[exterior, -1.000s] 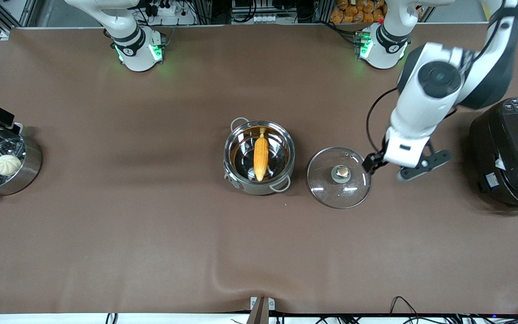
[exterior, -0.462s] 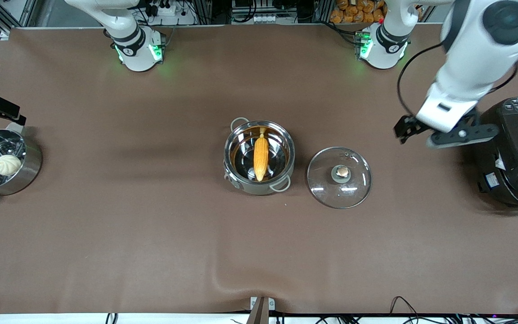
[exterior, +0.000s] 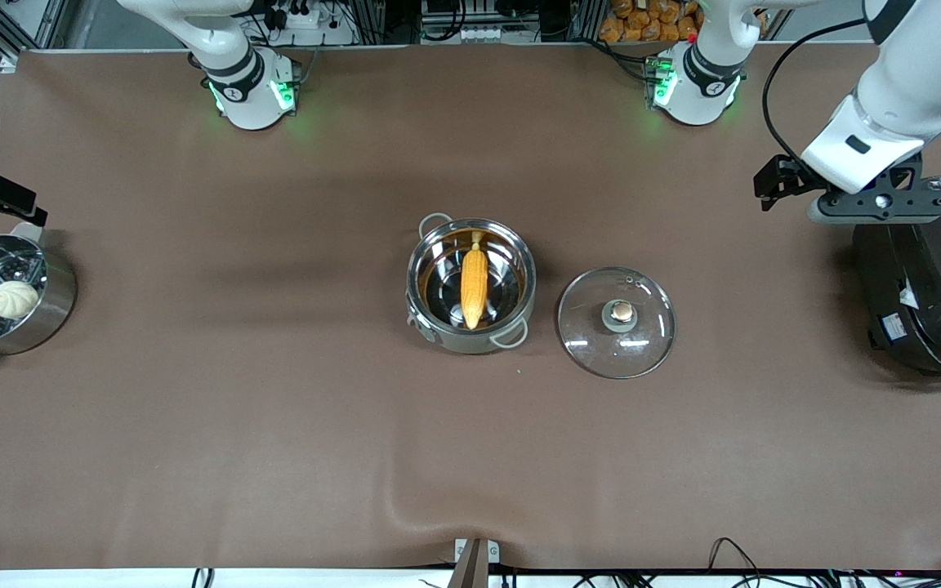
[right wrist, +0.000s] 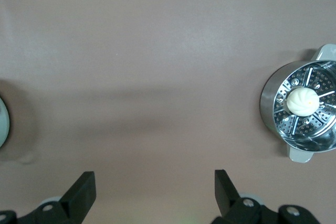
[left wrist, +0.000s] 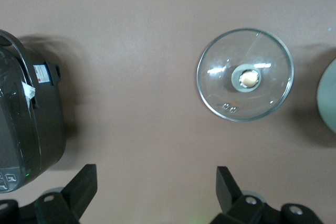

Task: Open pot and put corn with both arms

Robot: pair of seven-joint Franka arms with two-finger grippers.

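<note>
The steel pot (exterior: pixel 415 286) stands open at the table's middle. The yellow-orange corn (exterior: pixel 474 286) lies inside it. The glass lid (exterior: pixel 646 327) with its copper knob (exterior: pixel 622 310) lies flat on the table beside the pot, toward the left arm's end; it also shows in the left wrist view (left wrist: pixel 220 85). My left gripper (exterior: pixel 768 188) is open and empty, up in the air over bare table beside the rice cooker; its jaws stand wide apart in the left wrist view (left wrist: pixel 156 177). My right gripper (exterior: pixel 5 200) is open and empty above the table beside the steamer pot (right wrist: pixel 154 178).
A big black rice cooker (exterior: pixel 936 286) stands at the left arm's end, also in the left wrist view (left wrist: pixel 26 124). A steel steamer pot (exterior: pixel 54 306) with a white bun (exterior: pixel 13 300) stands at the right arm's end, also in the right wrist view (right wrist: pixel 273 114).
My left arm has risen and drawn away from the lid toward the rice cooker and its base. The lid, pot and corn have not moved. The right gripper has barely shifted.
</note>
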